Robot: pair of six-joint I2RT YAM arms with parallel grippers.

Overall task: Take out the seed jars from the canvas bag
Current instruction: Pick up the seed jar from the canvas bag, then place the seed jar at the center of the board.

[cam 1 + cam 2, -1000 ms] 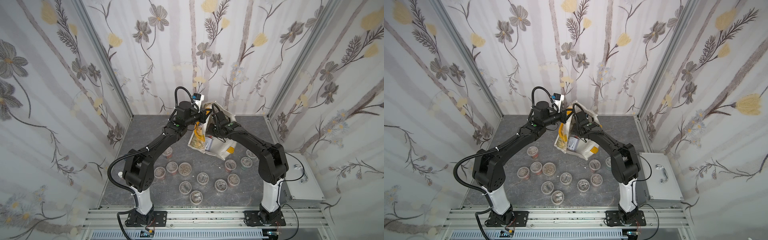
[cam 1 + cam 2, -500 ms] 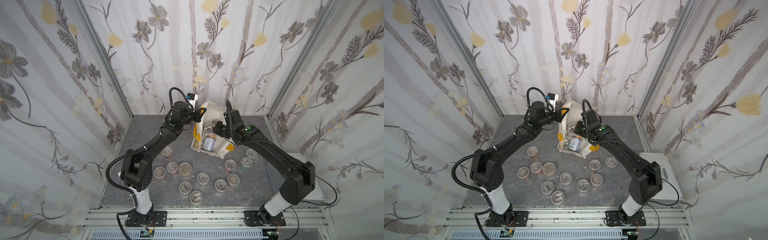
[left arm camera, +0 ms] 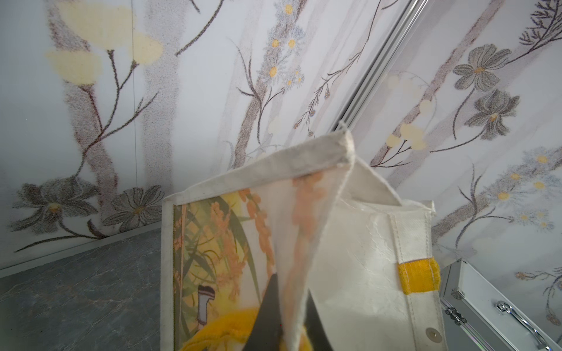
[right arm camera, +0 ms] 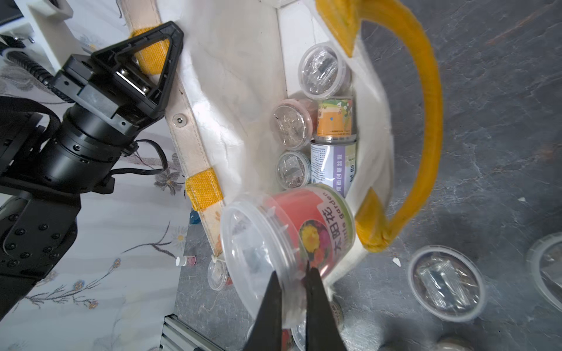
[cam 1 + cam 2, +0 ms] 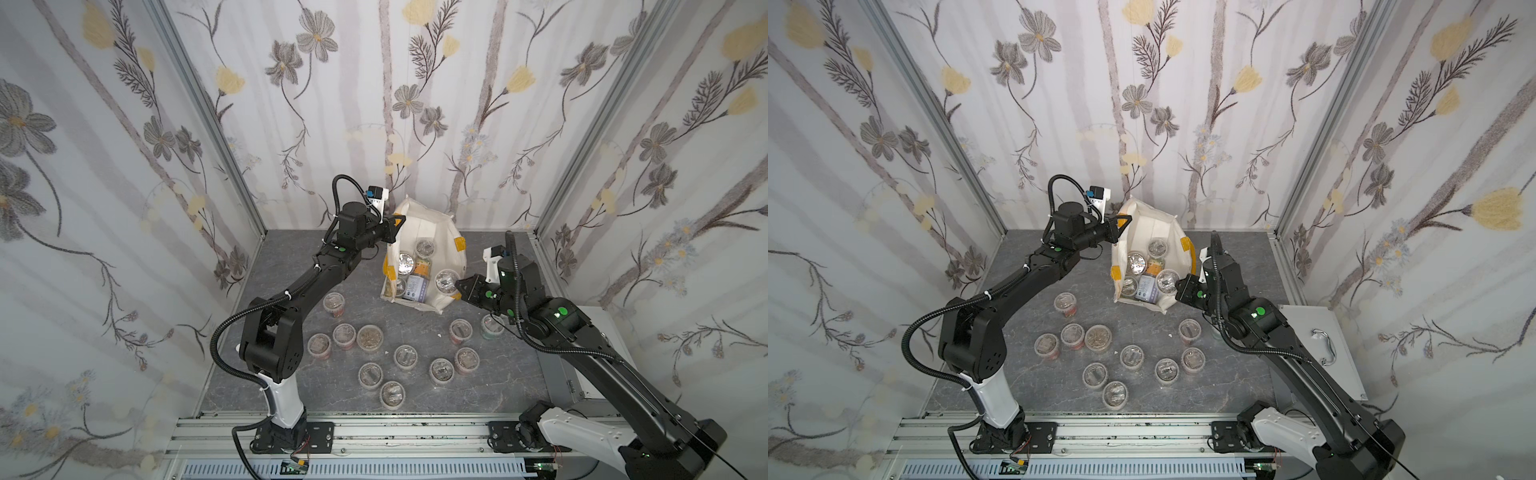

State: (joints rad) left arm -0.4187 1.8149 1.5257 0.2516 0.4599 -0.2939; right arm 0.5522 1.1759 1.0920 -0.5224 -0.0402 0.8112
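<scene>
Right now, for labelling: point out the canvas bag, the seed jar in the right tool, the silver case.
canvas bag (image 5: 432, 230): a top view, inner wall
seed jar (image 4: 286, 212): right wrist view, red label
silver case (image 5: 1312, 322): a top view, lid

light: bright, even, diffuse | shadows: soft on floor (image 5: 415, 328) beside jars (image 5: 405, 357) | glare: lids (image 5: 406, 263) in bag (image 5: 432, 224) shine | blur: nearest bag cloth in left wrist view, near jar (image 4: 273, 243) in right wrist view | edges: posts (image 5: 251, 210) splay in both top views
</scene>
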